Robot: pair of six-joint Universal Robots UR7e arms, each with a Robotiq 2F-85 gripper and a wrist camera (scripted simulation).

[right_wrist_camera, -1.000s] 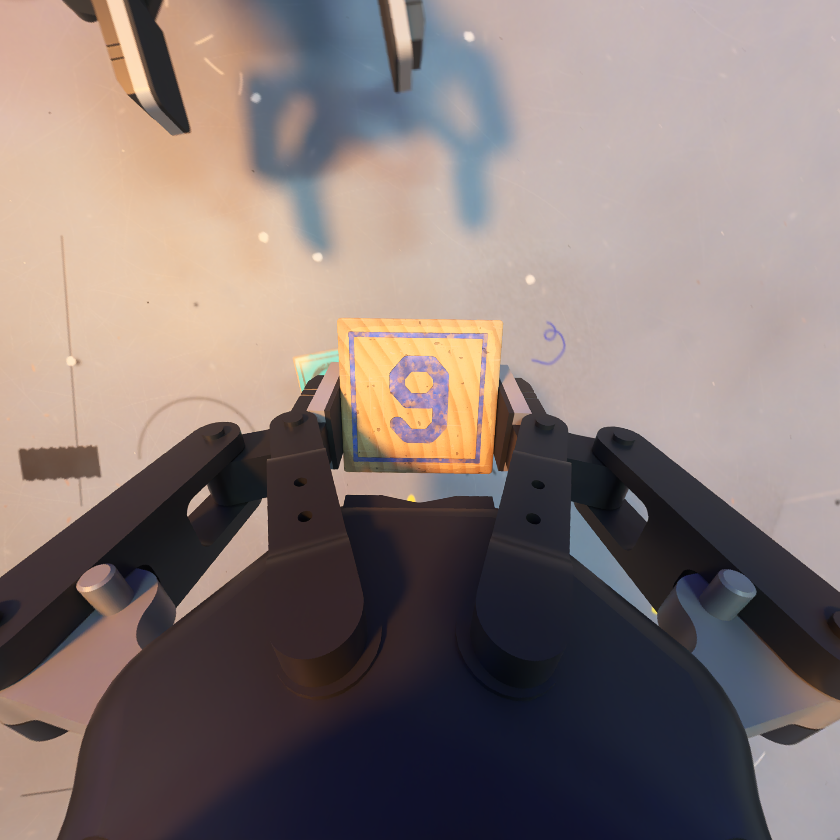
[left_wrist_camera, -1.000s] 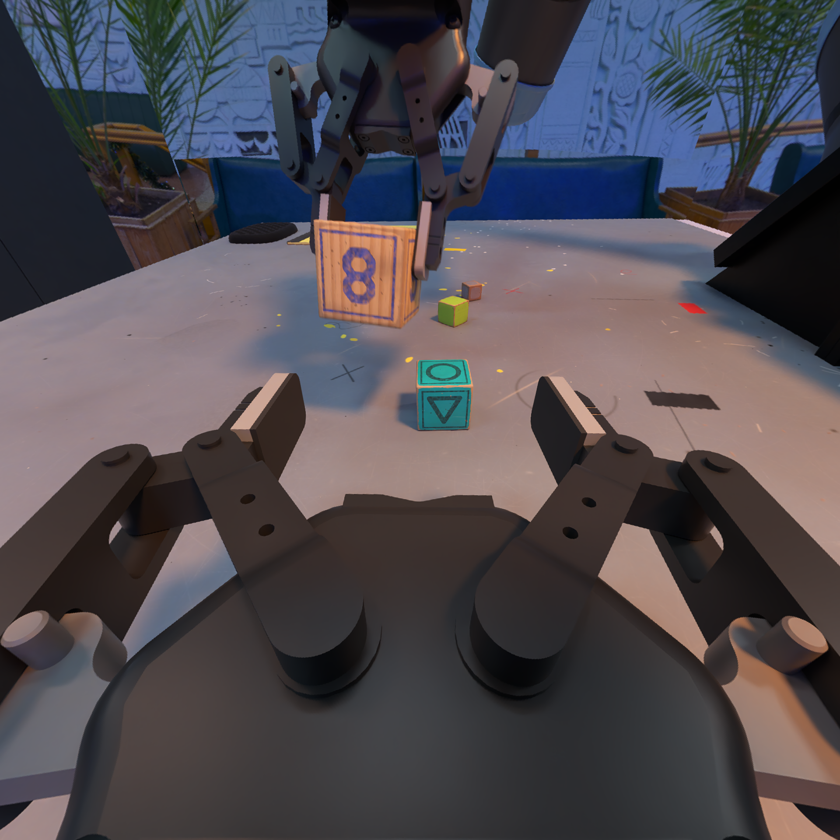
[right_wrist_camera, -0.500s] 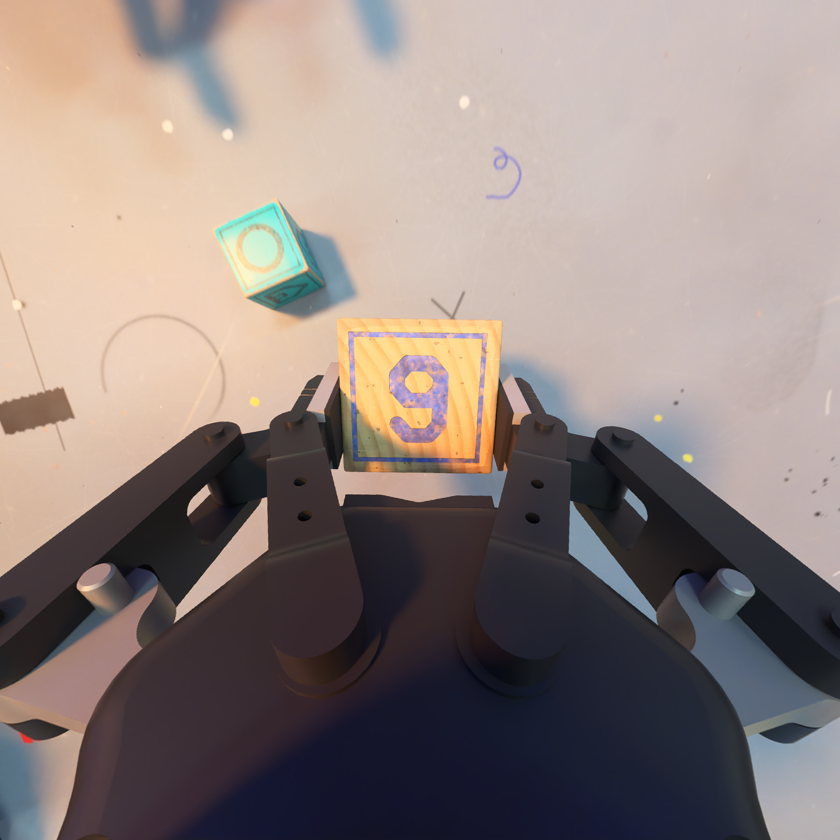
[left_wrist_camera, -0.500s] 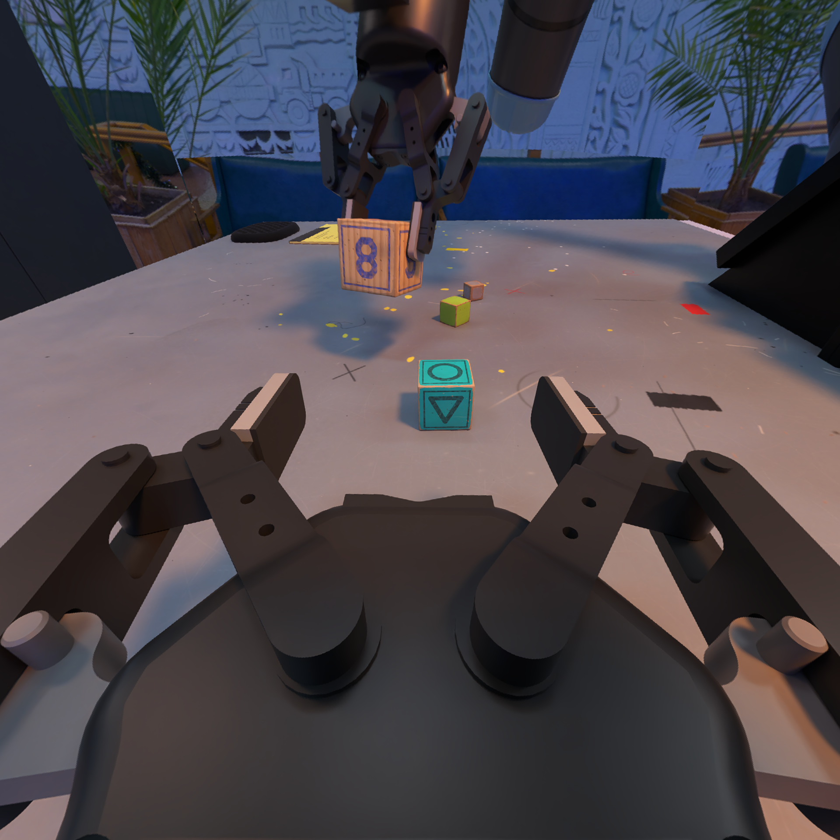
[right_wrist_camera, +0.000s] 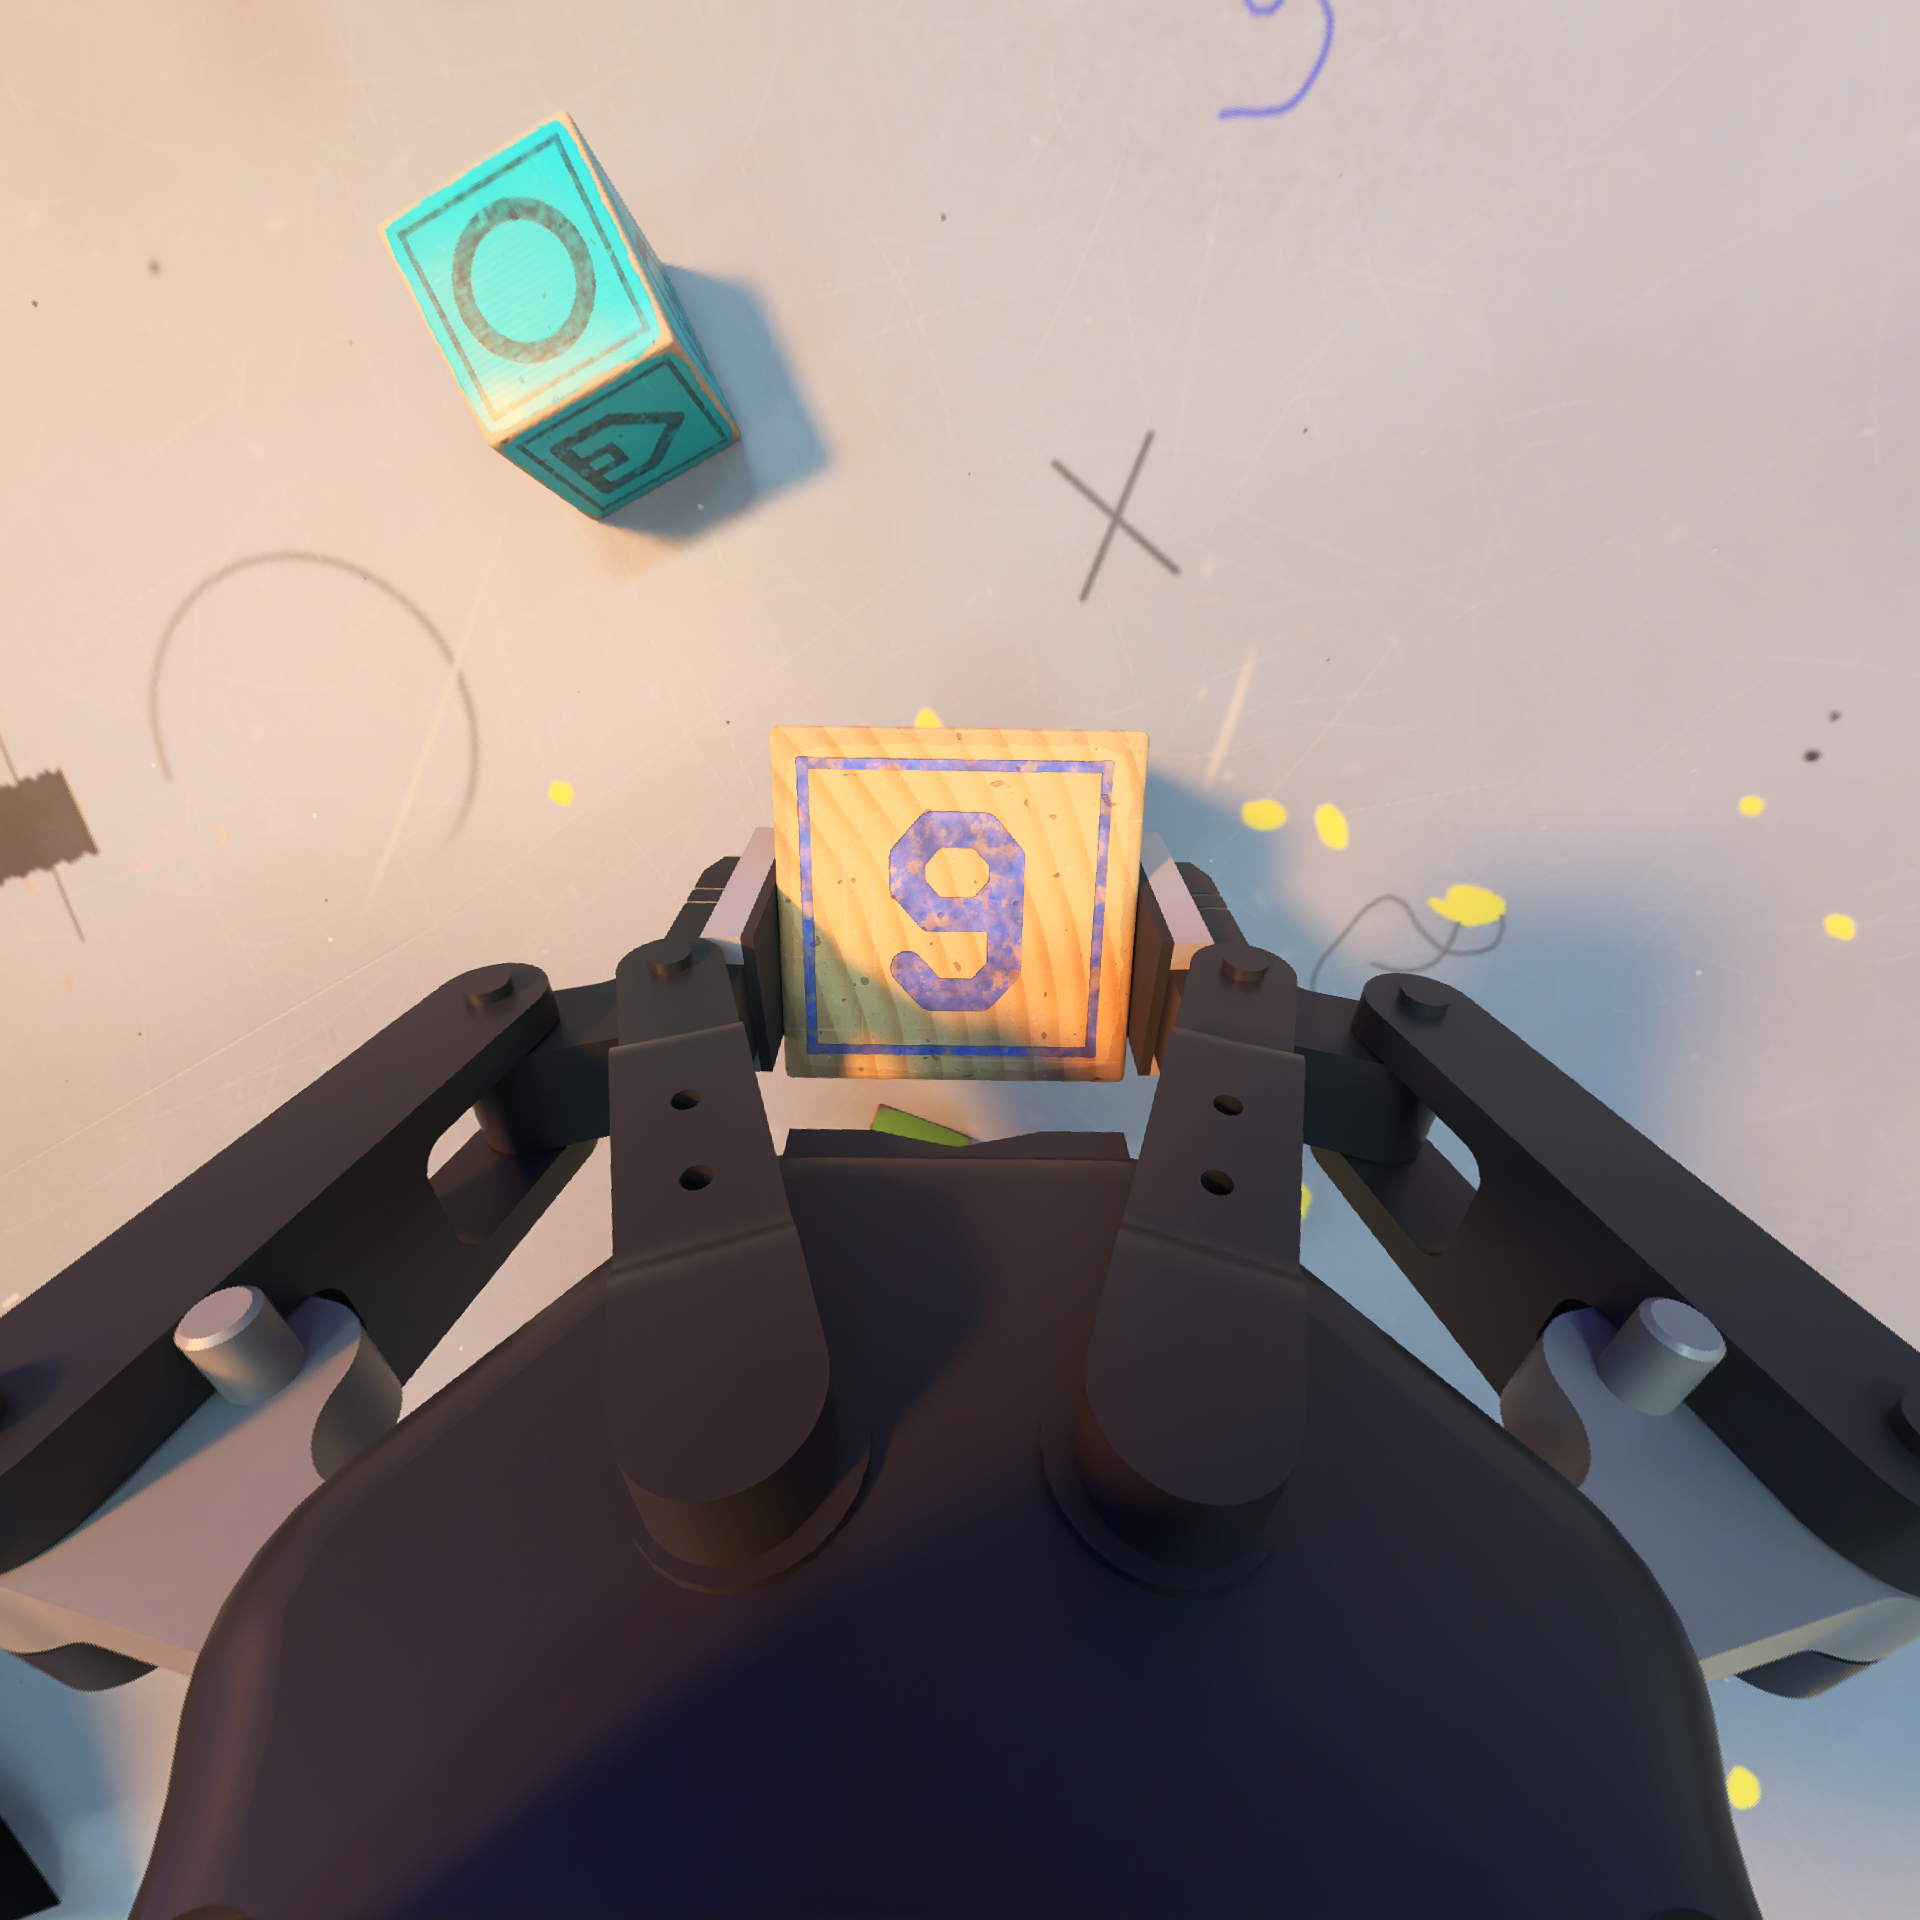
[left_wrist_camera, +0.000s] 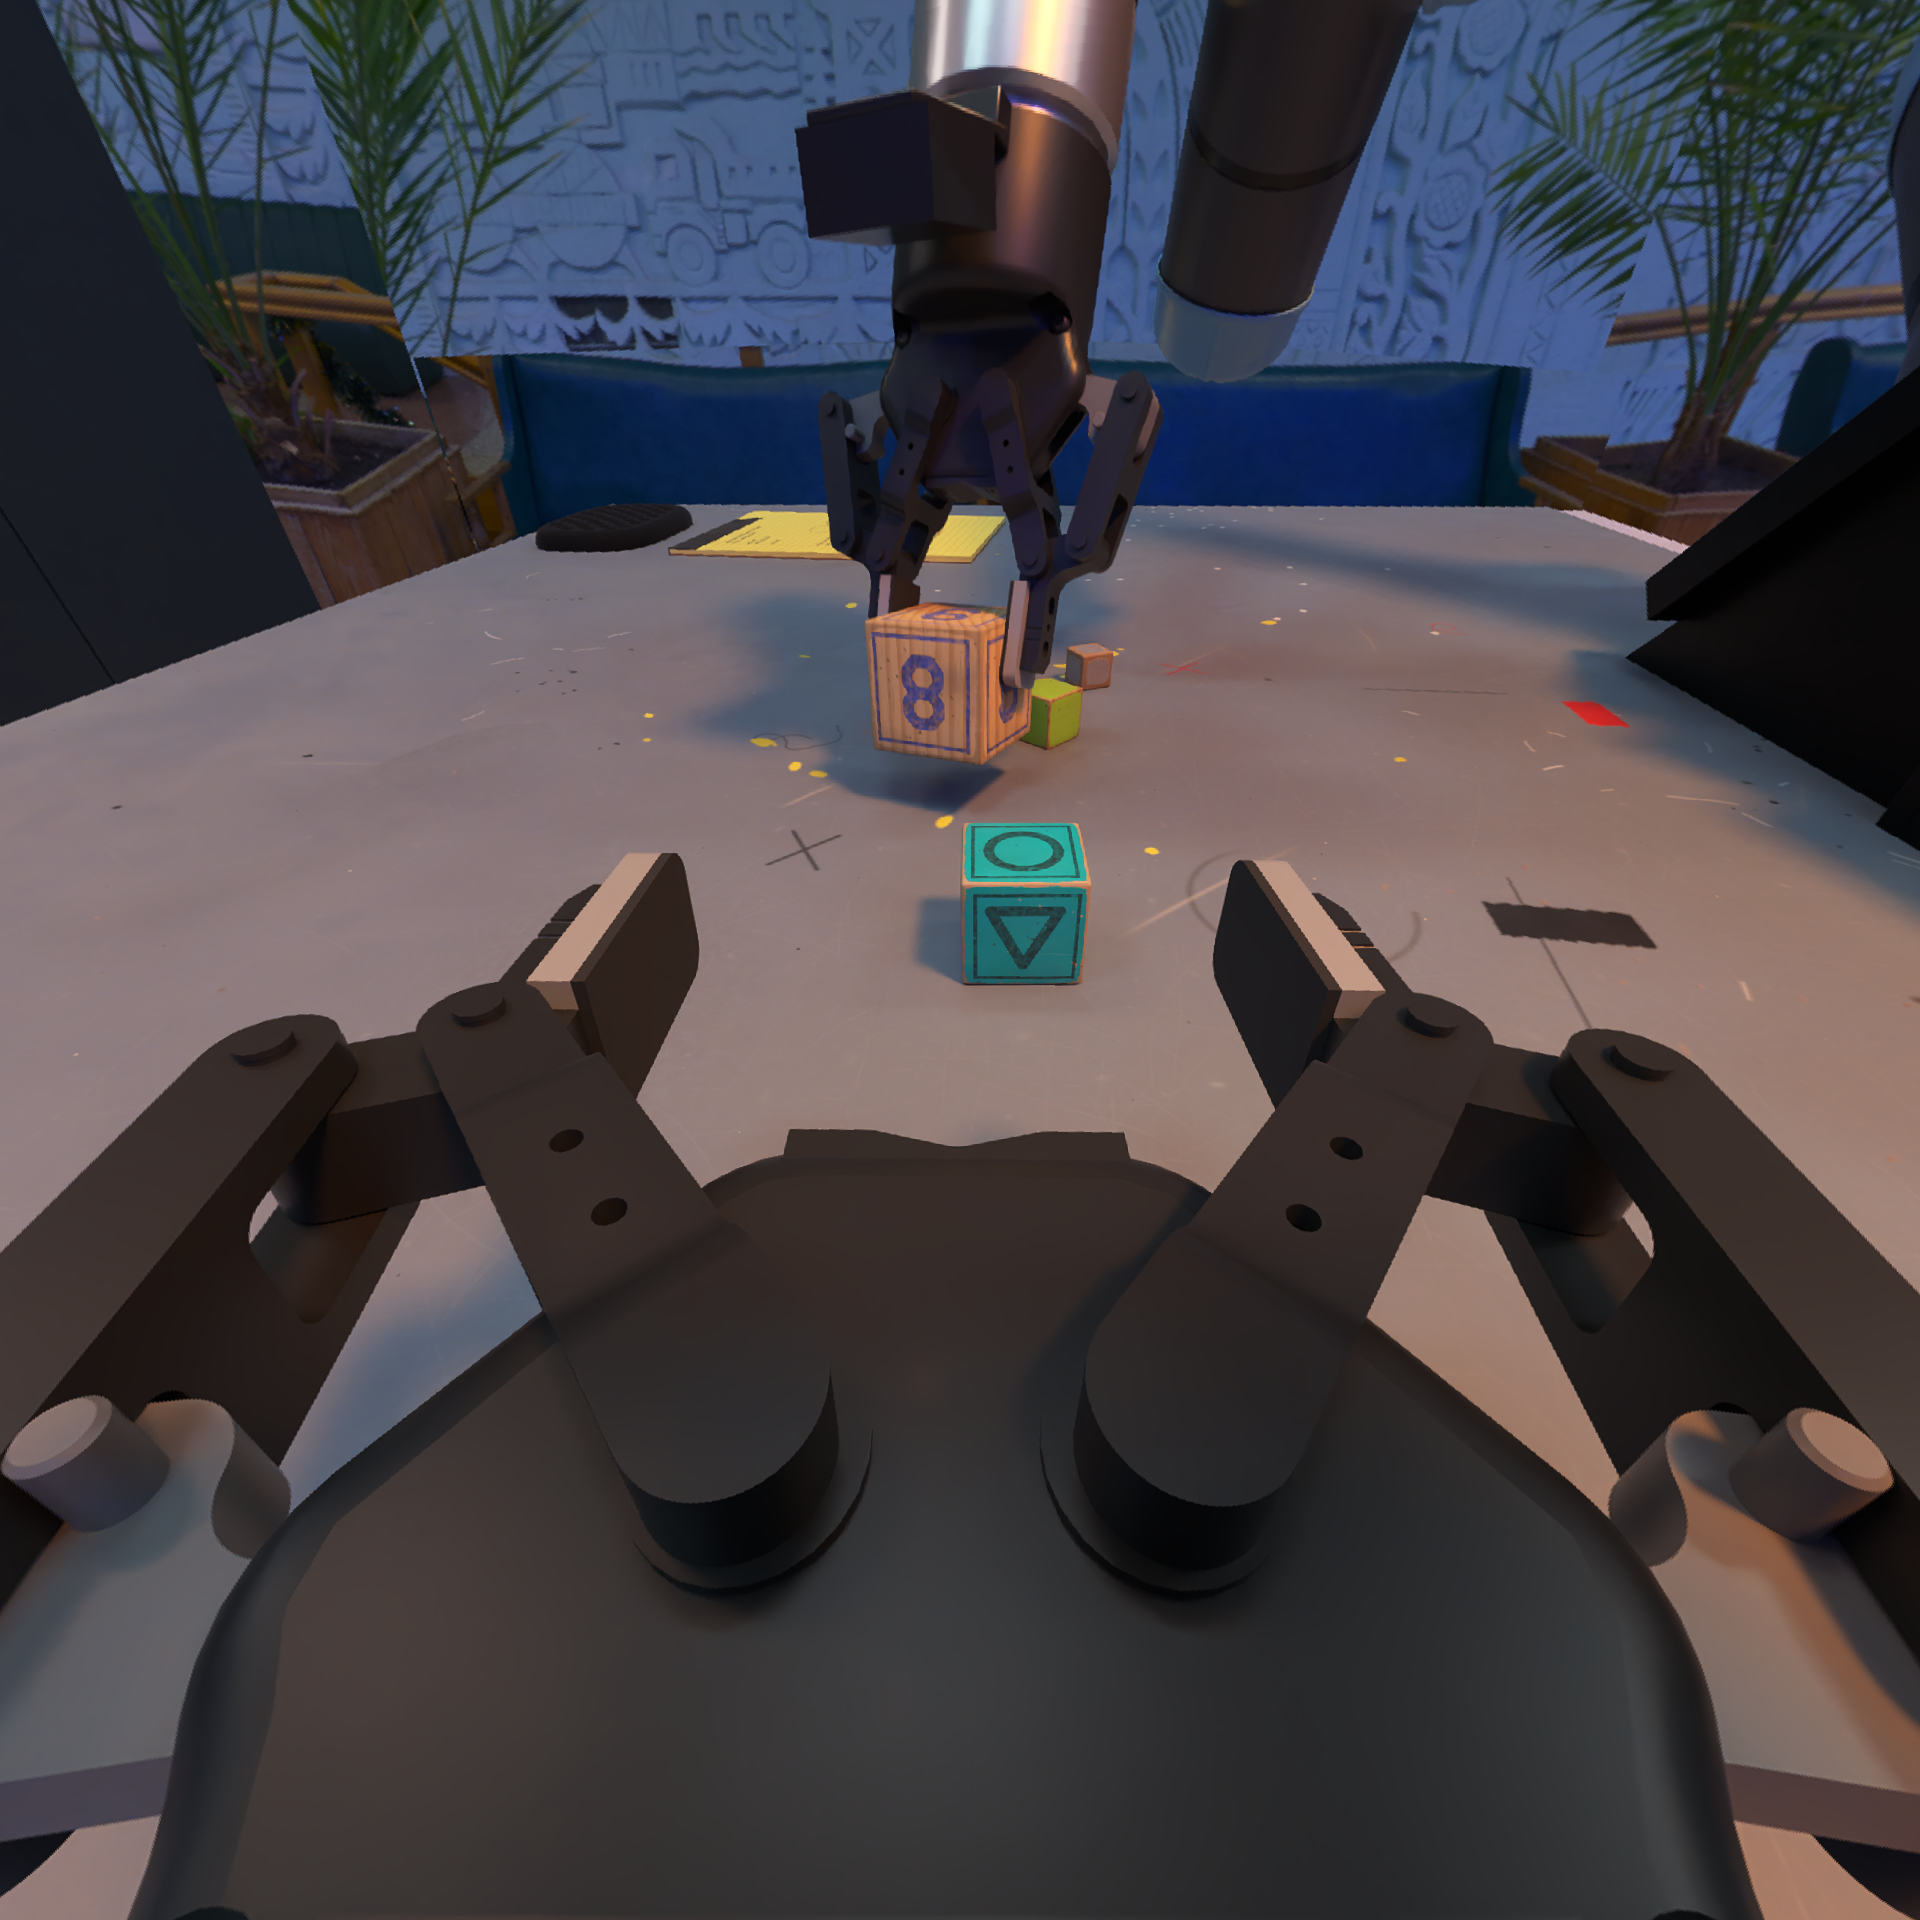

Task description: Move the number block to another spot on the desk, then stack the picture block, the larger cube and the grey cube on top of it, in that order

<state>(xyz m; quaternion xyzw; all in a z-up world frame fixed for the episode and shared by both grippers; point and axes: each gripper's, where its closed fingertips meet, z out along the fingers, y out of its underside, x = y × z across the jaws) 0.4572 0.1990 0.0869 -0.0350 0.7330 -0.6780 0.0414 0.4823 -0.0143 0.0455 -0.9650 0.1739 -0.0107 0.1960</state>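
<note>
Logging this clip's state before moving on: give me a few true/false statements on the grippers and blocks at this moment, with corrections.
1. The right gripper is shut on the number block. True.
2. The left gripper holds the picture block. False: it is open, and the teal block stands on the desk ahead of it, untouched.
3. The number block rests on the picture block. False: they are apart.
4. The green cube and the grey cube sit beyond the number block in the left wrist view. True.
5. The green cube is stacked on the grey cube. False: both sit on the desk.
</note>
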